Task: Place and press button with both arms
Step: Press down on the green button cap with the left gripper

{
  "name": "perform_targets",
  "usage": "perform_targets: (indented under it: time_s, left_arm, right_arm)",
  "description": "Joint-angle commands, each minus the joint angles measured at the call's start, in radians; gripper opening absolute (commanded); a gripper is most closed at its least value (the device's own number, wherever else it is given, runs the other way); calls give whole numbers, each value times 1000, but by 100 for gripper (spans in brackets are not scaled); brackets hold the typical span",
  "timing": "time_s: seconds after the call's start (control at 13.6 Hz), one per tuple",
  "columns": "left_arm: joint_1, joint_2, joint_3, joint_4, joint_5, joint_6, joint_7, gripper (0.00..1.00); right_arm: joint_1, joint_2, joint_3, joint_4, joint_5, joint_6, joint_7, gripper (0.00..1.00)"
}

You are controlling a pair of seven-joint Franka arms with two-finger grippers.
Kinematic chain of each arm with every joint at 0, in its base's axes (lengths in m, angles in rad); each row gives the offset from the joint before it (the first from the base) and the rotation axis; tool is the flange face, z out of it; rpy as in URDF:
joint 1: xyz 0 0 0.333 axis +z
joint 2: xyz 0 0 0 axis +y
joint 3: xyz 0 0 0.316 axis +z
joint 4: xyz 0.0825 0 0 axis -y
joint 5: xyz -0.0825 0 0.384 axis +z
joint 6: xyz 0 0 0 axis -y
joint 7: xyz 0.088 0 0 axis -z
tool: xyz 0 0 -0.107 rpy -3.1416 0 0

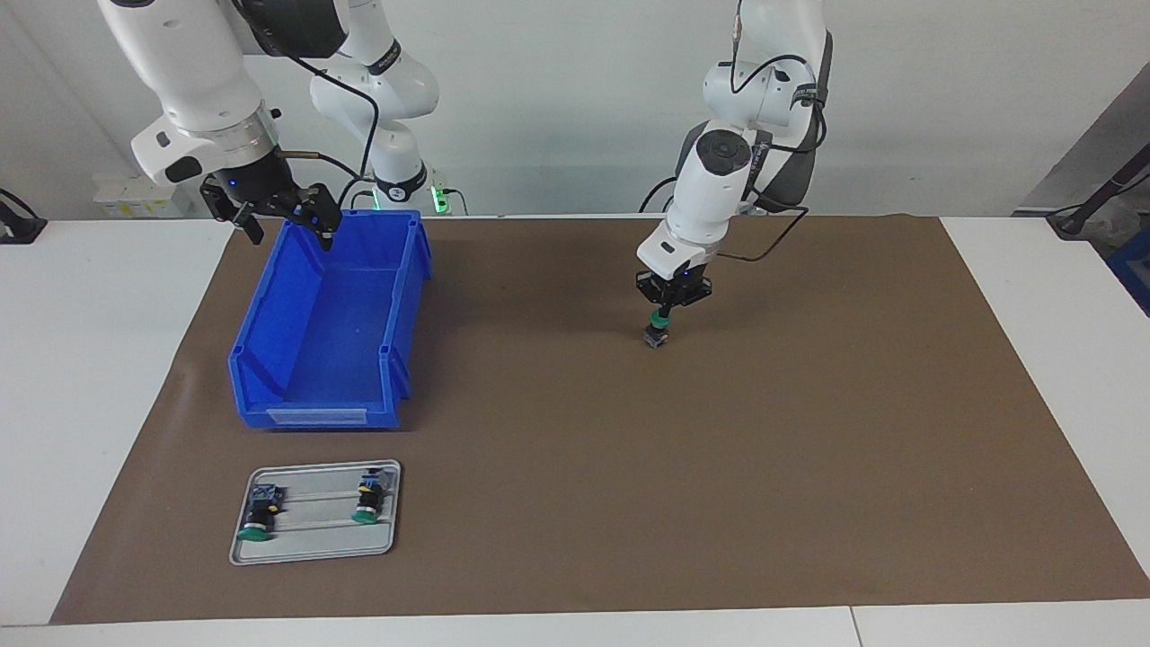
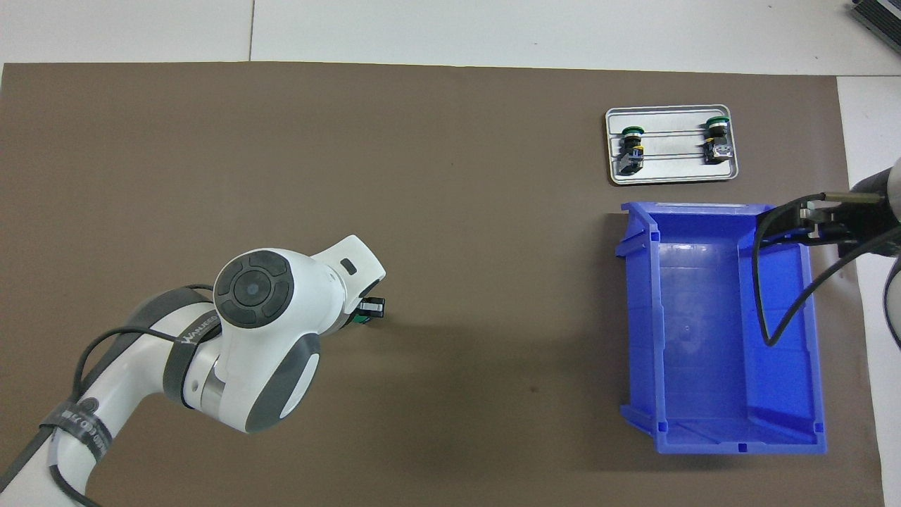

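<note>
- The left end effector point(image 1: 663, 312) is closed on the green-capped push-button point(image 1: 659, 329). In the facing view it holds the part upright near the middle of the brown mat point(image 1: 629, 503).
- The button's terminal block is lowest, at or just above the mat; whether it touches cannot be told. In the overhead view the left arm's wrist covers much of it, with the terminal end and a sliver of green showing.
- Its long axis runs vertically, cap toward the fingers and terminal end pointing down at the worktop point(image 1: 90, 359).
- Handling, as a judgement: a small, light, rigid plastic part. The round body could roll or twist if pinched off-centre, and the cap gives under pressure along the axis. The black cylindrical body just below the cap looks the surest place to hold, squeezed across the axis and not along it.
- The terminal block is narrow, so the button may tip once let go. Steadying the body while the cap is pressed from above seems wise.
- The right end effector point(image 1: 287, 220) is fully open and holds nothing. It waits over the end of the blue bin point(image 1: 269, 359) farthest from the robots, at the right arm's end of the table.
- The bin looks empty. Farther from the robots lies a grey tray point(image 1: 314, 548) with two more buttons point(image 1: 260, 517) on their sides, green caps pointing away from the robots.
</note>
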Motion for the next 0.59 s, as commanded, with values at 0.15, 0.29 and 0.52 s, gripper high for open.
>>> perform_targets:
  time_s: [0.15,0.29,0.52]
  left_arm:
    - [-32,-21,14,-88,16,92,-17,0]
    - [-38,-12,14,-119,16,148,-17,0]
    - [-37,3,15,-121,16,158,-13,0]
  right_arm:
    - [-6,-12,-3,-13,25,-1,-33,100]
    - [-6,-12,-3,-13,25,-1,-32,100]
    - [-6,-12,-3,-13,25,-1,-32,100]
